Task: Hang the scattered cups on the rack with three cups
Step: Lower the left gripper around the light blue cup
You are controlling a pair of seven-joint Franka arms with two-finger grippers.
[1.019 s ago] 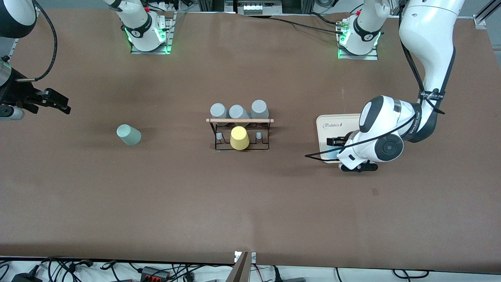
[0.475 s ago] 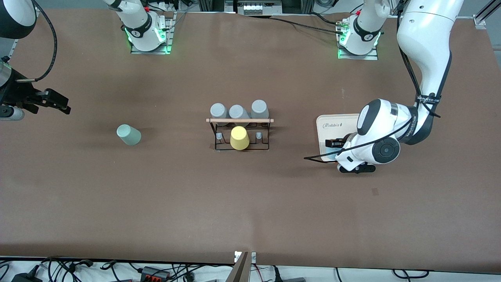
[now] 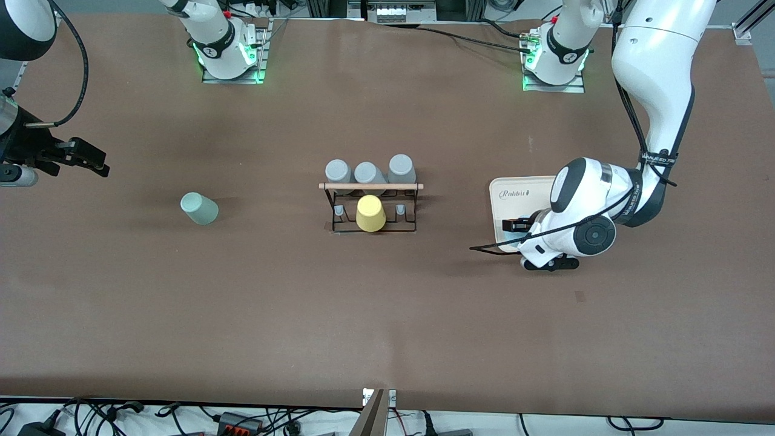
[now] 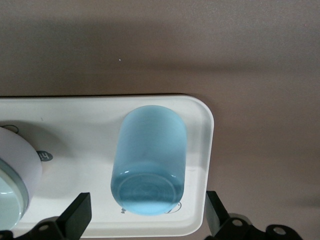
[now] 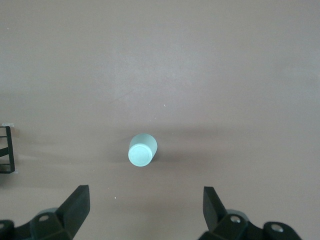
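**A:** So which cup is up first? The left gripper (image 3: pixel 514 233) sits low over the cream rectangular plastic tray (image 3: pixel 508 197) at the left arm's end of the table, and its 2 black fingers (image 4: pixel 75 217) are spread wide apart with nothing between them.

**B:** The light blue handleless tumbler (image 4: pixel 150 160), I'd say. In the left wrist view it's standing upside down on the tray, flat base up toward the gripper. The fingers straddle the base end without touching it. A short move down should bring them around the body.

**A:** And the pale mint-green tumbler (image 3: pixel 199 209)?

**B:** Out on the brown table toward the right arm's end, standing upside down too. The right gripper (image 3: pixel 82 158) waits up high, fingers wide apart, well clear of it.

**A:** Rack?

**B:** The small black wire rack with the wooden rod (image 3: pixel 370 206) is mid-table between the 2 cups, a yellow cup (image 3: pixel 370 213) already on it.
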